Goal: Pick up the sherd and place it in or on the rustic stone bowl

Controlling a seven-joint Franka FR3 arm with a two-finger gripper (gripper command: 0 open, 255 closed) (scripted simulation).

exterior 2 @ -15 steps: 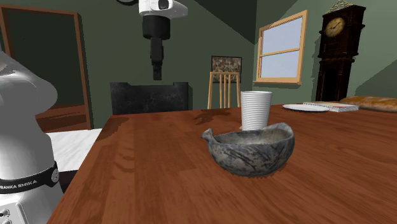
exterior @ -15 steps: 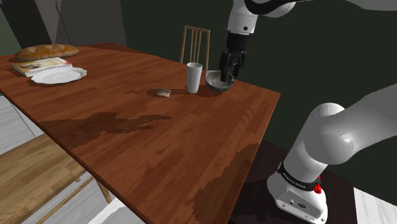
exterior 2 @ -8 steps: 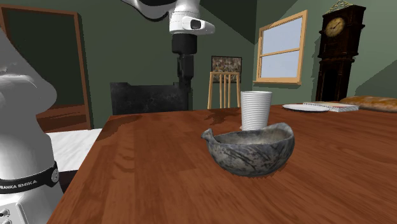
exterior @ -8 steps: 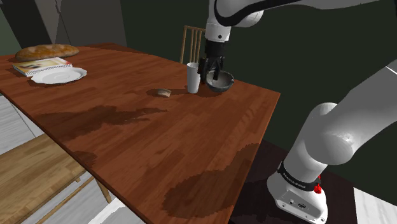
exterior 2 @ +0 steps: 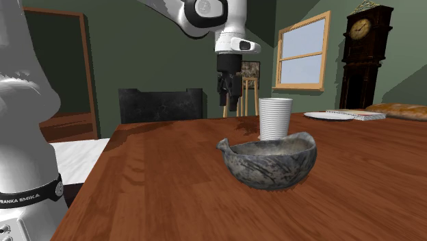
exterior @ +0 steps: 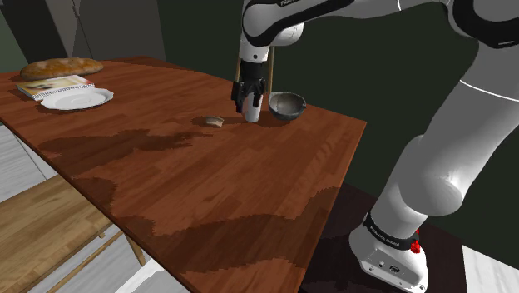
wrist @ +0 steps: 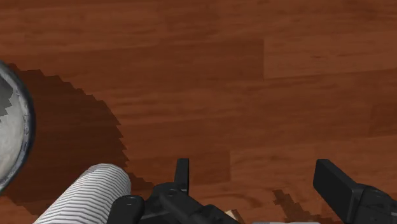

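Pincer (exterior 2: 230, 108) hangs open near white cup (exterior 2: 275, 118); base band (exterior 2: 31, 195) reads "…ANKA EMIKA".

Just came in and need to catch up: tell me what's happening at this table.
The white Franka arm holds its black gripper open and empty above the wooden table, close to the white ribbed cup. The sherd, a small tan piece, lies untouched on the table, on the opposite side of the cup from the grey stone bowl. The bowl looks empty.

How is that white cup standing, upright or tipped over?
Upright: the white cup stands on its base on the table, rim on top, beside the grey bowl.
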